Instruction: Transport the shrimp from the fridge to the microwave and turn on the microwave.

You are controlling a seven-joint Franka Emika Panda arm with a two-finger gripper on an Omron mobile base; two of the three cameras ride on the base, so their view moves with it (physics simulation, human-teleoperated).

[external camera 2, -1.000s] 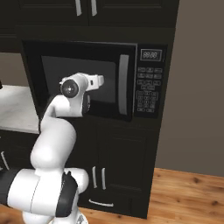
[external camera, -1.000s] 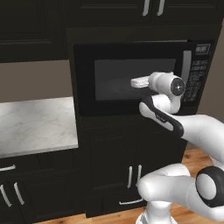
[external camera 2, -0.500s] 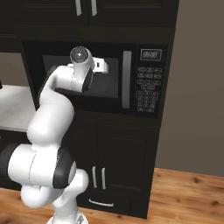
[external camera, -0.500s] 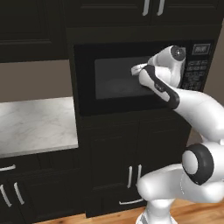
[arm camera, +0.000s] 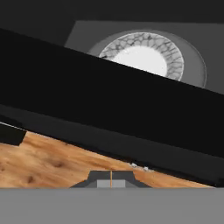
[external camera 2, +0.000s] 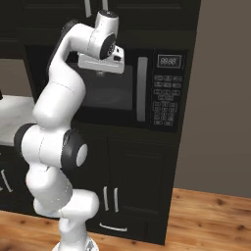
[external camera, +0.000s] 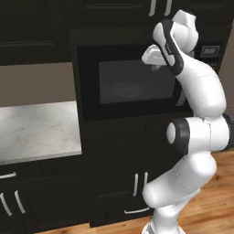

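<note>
Closed, empty fingers [arm camera: 111, 180] high before the shut microwave [external camera 2: 147, 88], its turntable [arm camera: 148, 57] beyond.

The one readable sign is on the microwave [external camera 2: 105, 88]: a small display [external camera 2: 169, 61] at the top of its control panel shows pale digits that look like "88:88", though they are blurred. The keypad [external camera 2: 163, 106] below carries rows of buttons with marks too small to read. No brand or label can be read anywhere else.
</note>
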